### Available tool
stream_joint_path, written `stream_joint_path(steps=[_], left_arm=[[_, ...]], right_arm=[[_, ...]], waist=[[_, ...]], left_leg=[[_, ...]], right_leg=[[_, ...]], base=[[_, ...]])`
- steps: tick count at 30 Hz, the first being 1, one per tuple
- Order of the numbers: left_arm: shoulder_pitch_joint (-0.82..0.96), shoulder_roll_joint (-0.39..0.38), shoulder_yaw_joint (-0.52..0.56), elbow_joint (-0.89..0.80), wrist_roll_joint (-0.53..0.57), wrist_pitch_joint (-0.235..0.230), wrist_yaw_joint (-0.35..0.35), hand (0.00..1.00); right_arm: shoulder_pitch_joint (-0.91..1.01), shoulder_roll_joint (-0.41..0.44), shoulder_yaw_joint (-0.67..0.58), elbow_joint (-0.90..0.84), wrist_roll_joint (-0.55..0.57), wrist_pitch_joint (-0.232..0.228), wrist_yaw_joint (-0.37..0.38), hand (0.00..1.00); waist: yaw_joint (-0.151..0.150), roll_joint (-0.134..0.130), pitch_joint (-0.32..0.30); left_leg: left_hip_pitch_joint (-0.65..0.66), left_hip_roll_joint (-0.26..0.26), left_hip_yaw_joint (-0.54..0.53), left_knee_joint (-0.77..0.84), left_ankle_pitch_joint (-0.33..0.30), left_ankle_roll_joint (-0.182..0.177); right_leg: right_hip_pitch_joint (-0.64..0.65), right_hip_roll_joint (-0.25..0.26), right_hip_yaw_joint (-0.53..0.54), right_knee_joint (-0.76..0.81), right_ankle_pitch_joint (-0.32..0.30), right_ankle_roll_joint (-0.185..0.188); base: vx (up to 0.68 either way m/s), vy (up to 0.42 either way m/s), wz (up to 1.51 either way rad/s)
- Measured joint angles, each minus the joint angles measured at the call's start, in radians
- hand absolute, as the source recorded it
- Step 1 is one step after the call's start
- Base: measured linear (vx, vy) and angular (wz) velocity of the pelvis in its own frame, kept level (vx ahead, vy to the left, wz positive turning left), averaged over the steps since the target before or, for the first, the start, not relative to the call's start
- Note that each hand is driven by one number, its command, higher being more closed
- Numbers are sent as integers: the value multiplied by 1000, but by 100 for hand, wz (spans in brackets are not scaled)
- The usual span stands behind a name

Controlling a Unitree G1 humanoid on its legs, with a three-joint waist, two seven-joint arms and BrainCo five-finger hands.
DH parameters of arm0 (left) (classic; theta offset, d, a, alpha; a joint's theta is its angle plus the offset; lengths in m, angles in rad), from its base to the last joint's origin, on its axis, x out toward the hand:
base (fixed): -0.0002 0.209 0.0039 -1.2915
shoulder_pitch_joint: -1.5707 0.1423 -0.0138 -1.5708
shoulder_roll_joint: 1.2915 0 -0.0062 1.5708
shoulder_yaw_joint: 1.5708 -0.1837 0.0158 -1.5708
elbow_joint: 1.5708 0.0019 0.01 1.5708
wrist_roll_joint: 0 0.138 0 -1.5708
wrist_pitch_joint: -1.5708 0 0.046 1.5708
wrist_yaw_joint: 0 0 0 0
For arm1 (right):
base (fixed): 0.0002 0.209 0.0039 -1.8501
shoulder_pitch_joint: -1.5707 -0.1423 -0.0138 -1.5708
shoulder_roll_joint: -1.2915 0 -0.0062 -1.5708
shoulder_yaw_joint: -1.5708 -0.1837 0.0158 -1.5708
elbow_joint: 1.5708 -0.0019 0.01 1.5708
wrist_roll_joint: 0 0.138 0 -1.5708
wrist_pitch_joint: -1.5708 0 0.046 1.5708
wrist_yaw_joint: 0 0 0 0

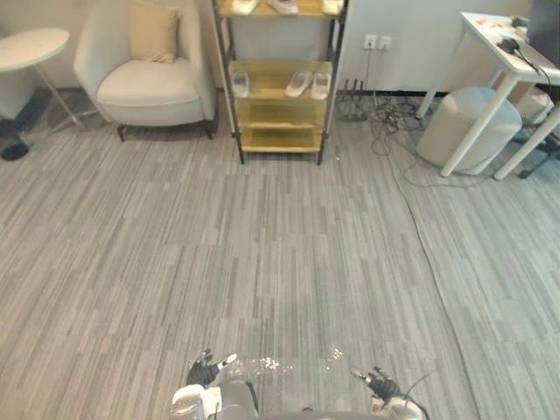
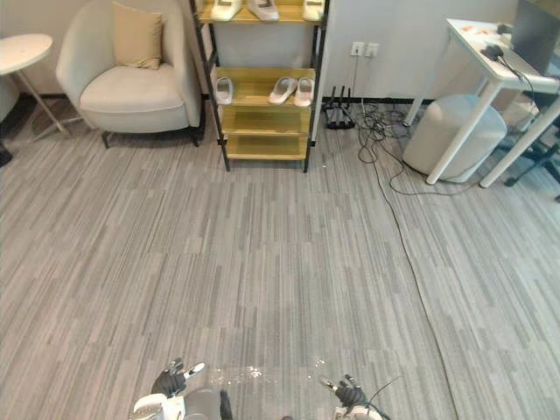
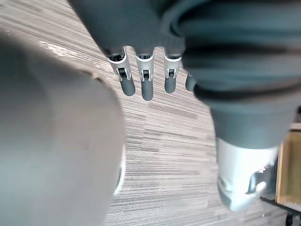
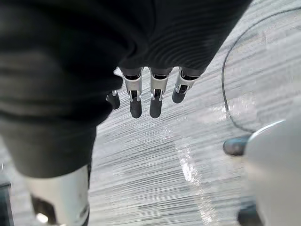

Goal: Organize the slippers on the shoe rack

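The left hand [image 1: 203, 374] and right hand [image 1: 382, 383] hang empty, fingers straight, likely since nothing is within reach. The slippers [image 1: 300, 83] lie on the shoe rack [image 1: 280, 115], far ahead of both hands.

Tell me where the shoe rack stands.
In the left eye view the shoe rack stands against the far wall, the beige armchair on its left and floor cables on its right.

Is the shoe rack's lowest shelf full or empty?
Empty: the lowest shelf shows bare wood; the slippers sit higher up.
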Motion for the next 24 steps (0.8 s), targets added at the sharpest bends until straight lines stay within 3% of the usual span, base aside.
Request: stream_joint_path(steps=[2, 3, 4, 5, 7, 8, 9, 10, 11, 12, 13, 15, 16, 17, 19, 20, 21, 22, 23, 24], left_arm=[[-8, 3, -10, -12, 0, -3, 0, 0], [-9, 0, -16, -11, 0, -4, 0, 0], [-8, -4, -14, -10, -2, -8, 0, 0], [-9, -4, -12, -9, -9, -14, 1, 0], [-16, 15, -11, -8, -8, -13, -1, 0], [-17, 19, -10, -8, -10, -13, 0, 0], [-17, 22, -11, -8, -14, -13, 1, 0], [-16, 30, -14, -7, -17, -12, 0, 0], [-15, 37, -21, 4, -17, -7, 1, 0], [-12, 46, -42, 12, -17, 6, 1, 0], [-8, 49, -55, 10, -17, 8, 1, 0], [-5, 45, -56, 8, -18, 9, 1, 0], [-2, 44, -56, 8, -20, 11, 1, 0], [-3, 40, -56, 8, -21, 10, 1, 0], [-17, 27, -56, 7, -23, 10, 2, 0], [-21, 24, -58, 7, -23, 10, 2, 0], [-21, 24, -65, 7, -22, 9, 2, 0], [-16, 26, -69, 8, -22, 8, 2, 0], [-11, 27, -71, 10, -22, 8, 2, 0], [-11, 5, -65, 24, -18, 8, 2, 0]], right_arm=[[-13, 1, 0, 0, 0, 0, 0, 0], [-15, -3, 0, 0, 0, 0, 1, 0], [-17, -7, 2, 4, 0, 0, 1, 0], [-15, 0, 10, 5, 0, 0, 2, 0], [-22, 17, 32, 1, -2, -1, 7, 0], [-23, 21, 31, 2, -2, -1, 8, 0], [-24, 23, 32, 3, -2, -1, 8, 0], [-31, 29, 36, 5, -2, -2, 10, 0], [-33, 33, 36, 4, -2, -3, 12, 0], [-33, 36, 38, 3, -2, -5, 15, 0], [-32, 33, 38, 1, -3, -7, 19, 0], [-35, 30, 37, -1, -3, -7, 22, 0], [-39, 26, 38, -3, -3, -8, 23, 0], [-42, 19, 38, -8, -3, -10, 23, 0], [-42, -4, 39, -37, -3, -12, 23, 0], [-43, -9, 39, -38, -2, -14, 23, 0], [-46, -12, 38, -37, 0, -14, 22, 0], [-30, -9, 36, -35, 0, -14, 21, 0], [-27, -8, 35, -35, 1, -14, 22, 0], [-47, -18, 31, -37, 0, -13, 21, 0]], waist=[[14, -11, 8], [19, -7, 5], [32, -1, 6], [31, -5, 6], [29, -26, 5], [33, -36, 5], [35, -48, 7], [37, -65, 5], [32, -70, 3], [27, -69, 4], [25, -62, 8], [25, -63, 8], [23, -59, 10], [19, -52, 15], [7, -24, 31], [1, -17, 35], [-13, -23, 33], [-20, -48, 35], [-22, -52, 34], [-23, -10, 34]], left_leg=[[-28, -64, 3, -229, 67, 13], [-22, -86, -4, -365, 129, 5], [-12, -88, -7, -415, 212, 19], [-8, -103, -11, -388, 228, 76], [-14, -112, -11, -336, 157, 88], [3, -110, 2, -326, 143, 99], [30, -112, 11, -322, 117, 104], [89, -118, 26, -317, 70, 111], [128, -118, 29, -309, 39, 115], [187, -116, 29, -304, 0, 118], [236, -116, 28, -312, -24, 120], [332, -114, 26, -363, -55, 117], [395, -106, 23, -412, -55, 112], [442, -93, 15, -448, -56, 111], [501, -55, -12, -500, -54, 109], [511, -45, -22, -510, -53, 106], [537, -41, -45, -540, -44, 90], [583, -62, -74, -568, -44, 57], [600, -62, -88, -568, -49, 45], [624, -9, -120, -549, -44, 9]], right_leg=[[2, -55, 23, 1, -29, 22], [4, -68, 28, 1, -42, 36], [13, -72, 34, 0, -52, 51], [29, -80, 26, 9, -60, 61], [-4, -94, 8, 117, -61, 64], [-46, -100, 9, 232, -72, 84], [-94, -113, 11, 371, -75, 122], [-184, -137, 23, 617, -36, 249], [-224, -143, 28, 746, -2, 322], [-274, -151, 0, 904, 3, 332], [-316, -167, -47, 1000, -10, 304], [-391, -194, -157, 1064, -57, 211], [-429, -193, -223, 1013, -95, 148], [-466, -183, -279, 929, -121, 112], [-543, -139, -329, 691, -112, 90], [-556, -125, -326, 607, -87, 94], [-576, -108, -305, 369, 35, 112], [-575, -108, -251, 205, 181, 113], [-573, -107, -231, 201, 267, 99], [-563, -78, -229, 267, 292, 22]], base=[[326, 160, -42], [369, 190, -39], [384, 193, -33], [322, 152, -18], [490, 214, 3], [545, 232, -6], [467, 198, -23], [494, 202, -26], [526, 182, -23], [534, 125, -9], [630, 106, -5], [517, 39, -2], [514, -26, 9], [515, -48, 18], [478, -83, 38], [671, -170, 72], [706, -224, 76], [725, -263, 72], [653, -273, 44], [642, -297, 37]])
